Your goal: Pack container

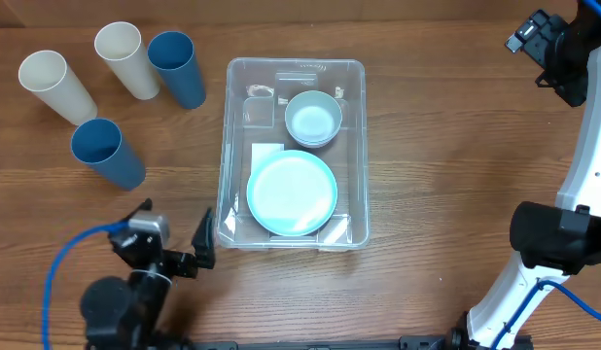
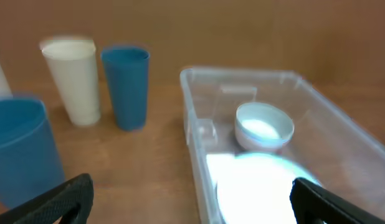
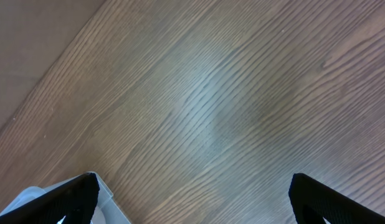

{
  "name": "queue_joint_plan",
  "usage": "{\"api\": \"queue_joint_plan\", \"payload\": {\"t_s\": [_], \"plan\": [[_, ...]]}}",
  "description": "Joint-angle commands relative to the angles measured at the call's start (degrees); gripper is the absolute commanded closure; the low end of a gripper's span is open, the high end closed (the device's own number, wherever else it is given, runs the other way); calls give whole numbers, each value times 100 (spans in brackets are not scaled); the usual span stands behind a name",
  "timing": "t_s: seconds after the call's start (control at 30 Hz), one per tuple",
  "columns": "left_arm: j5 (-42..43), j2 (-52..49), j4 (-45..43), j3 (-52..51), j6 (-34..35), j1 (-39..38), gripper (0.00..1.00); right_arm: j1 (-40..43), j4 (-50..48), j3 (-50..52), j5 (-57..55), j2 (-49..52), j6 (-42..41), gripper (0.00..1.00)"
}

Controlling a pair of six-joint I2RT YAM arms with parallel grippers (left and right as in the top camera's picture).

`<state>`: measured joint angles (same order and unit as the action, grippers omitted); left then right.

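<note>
The container [image 1: 296, 65] is a large clear bin at the table's centre. It holds a light blue plate [image 1: 292, 192] and a small pale bowl [image 1: 312, 118], with a white label under the plate's edge. My left gripper [image 1: 176, 233] is open and empty, just off the bin's near left corner. In the left wrist view the bin's near left wall [image 2: 194, 146] is ahead, seen between its fingers, and the plate [image 2: 261, 186] and bowl [image 2: 264, 126] show inside. My right gripper [image 1: 553, 58] is open and empty at the far right. Its wrist view [image 3: 192, 202] shows bare table and one bin corner [image 3: 108, 200].
Two cream cups [image 1: 55, 85] [image 1: 125, 58] and two blue cups [image 1: 176, 68] [image 1: 106, 152] stand left of the bin. A blue cable [image 1: 62, 262] loops by the left arm. The right arm's white link [image 1: 583, 185] runs along the right edge.
</note>
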<state>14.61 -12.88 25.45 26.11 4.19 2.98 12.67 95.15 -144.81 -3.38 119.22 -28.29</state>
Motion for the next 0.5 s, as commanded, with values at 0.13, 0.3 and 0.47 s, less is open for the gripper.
{"api": "queue_joint_plan", "payload": {"t_s": [0.13, 0.3, 0.47], "plan": [[-356, -4048, 2629, 4385, -592, -39, 0, -11, -33, -107, -42, -101, -26, 0], [922, -5818, 3230, 5676, -590, -39, 0, -11, -33, -107, -42, -101, -26, 0], [-568, -6867, 2966, 5696, 490, 116, 0, -11, -33, -107, -42, -101, -26, 0]]}}
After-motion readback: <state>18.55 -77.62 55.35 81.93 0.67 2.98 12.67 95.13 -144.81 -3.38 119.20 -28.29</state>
